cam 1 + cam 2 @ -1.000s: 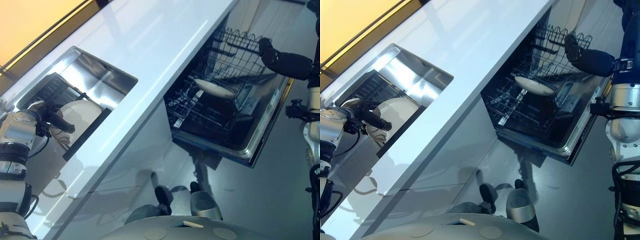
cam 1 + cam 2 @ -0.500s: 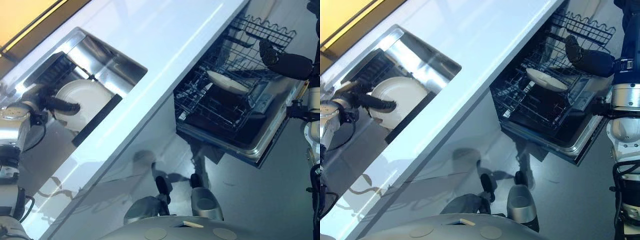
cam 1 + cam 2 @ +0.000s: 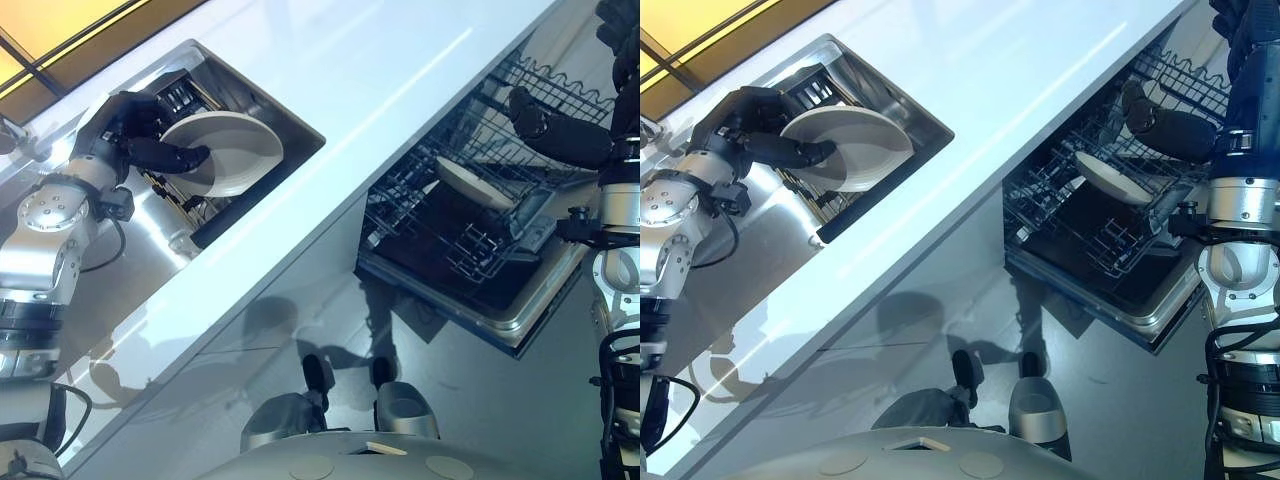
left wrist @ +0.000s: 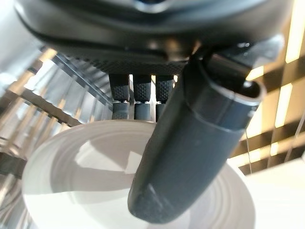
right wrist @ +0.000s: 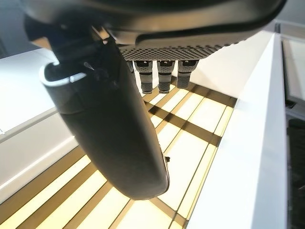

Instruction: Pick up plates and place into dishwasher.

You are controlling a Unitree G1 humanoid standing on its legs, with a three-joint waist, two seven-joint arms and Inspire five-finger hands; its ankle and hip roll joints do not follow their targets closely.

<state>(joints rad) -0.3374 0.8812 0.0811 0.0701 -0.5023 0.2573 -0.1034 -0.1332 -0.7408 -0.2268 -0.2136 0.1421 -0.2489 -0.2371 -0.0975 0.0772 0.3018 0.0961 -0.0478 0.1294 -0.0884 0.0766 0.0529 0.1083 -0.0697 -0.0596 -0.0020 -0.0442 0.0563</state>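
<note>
Left eye view: white counter (image 3: 330, 110) runs diagonally, steel sink (image 3: 285, 125) set into it, open dishwasher (image 3: 480, 270) below its near edge. Dish rack (image 3: 180, 95) sits in the sink. One white plate (image 3: 232, 150) held tilted above the sink, left hand (image 3: 140, 135) pinching its rim, thumb across the face. Second plate (image 3: 475, 183) rests in the dishwasher's wire rack (image 3: 440, 215). Right hand (image 3: 555, 130) hangs over that rack, fingers relaxed, empty.

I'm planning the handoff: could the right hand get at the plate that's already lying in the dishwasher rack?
Probably yes. The right hand hangs above the open rack, holding nothing, and the plate lies on top with only open wire around it. The left hand is off at the sink.
</note>
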